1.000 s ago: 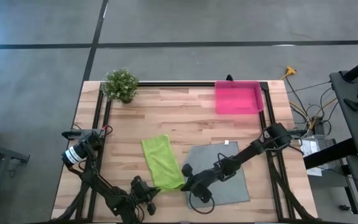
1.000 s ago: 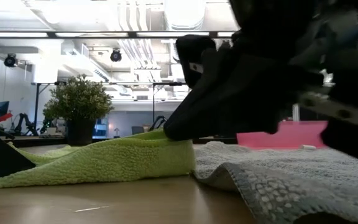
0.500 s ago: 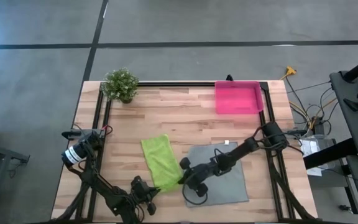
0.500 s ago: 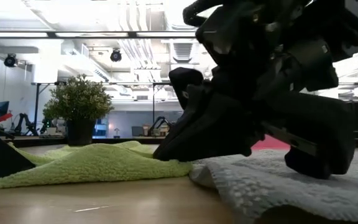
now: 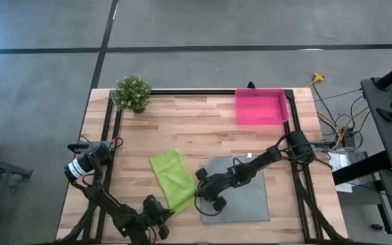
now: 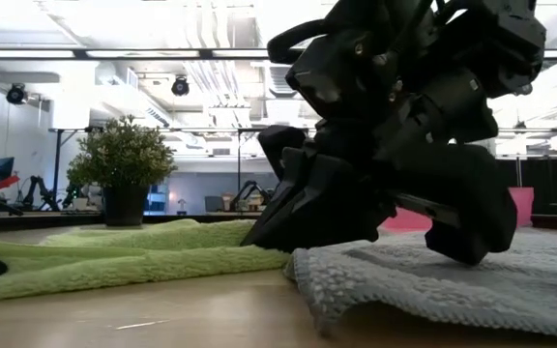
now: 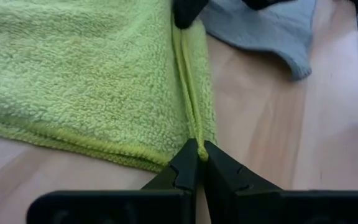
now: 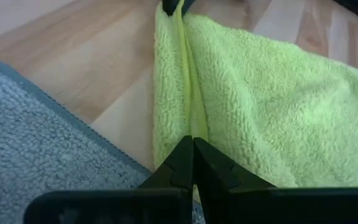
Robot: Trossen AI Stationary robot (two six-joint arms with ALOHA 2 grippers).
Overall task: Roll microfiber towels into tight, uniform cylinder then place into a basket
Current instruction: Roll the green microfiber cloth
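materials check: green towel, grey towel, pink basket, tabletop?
Green towel: looks like plush microfiber, nubby looped pile, stitched hem. Grey towel: the same sort of pile, bound edge, likely microfiber too. Pink basket: probably moulded plastic, smooth and evenly coloured; gloss hard to judge. Tabletop: pale wood planks, butcher-block look, visible strips and grain, satin finish.

Two towels are lying on the table: one green towel (image 5: 169, 178) and one grey towel (image 5: 240, 201). One basket (image 5: 259, 106) and one plant (image 5: 132, 92) are standing there too.
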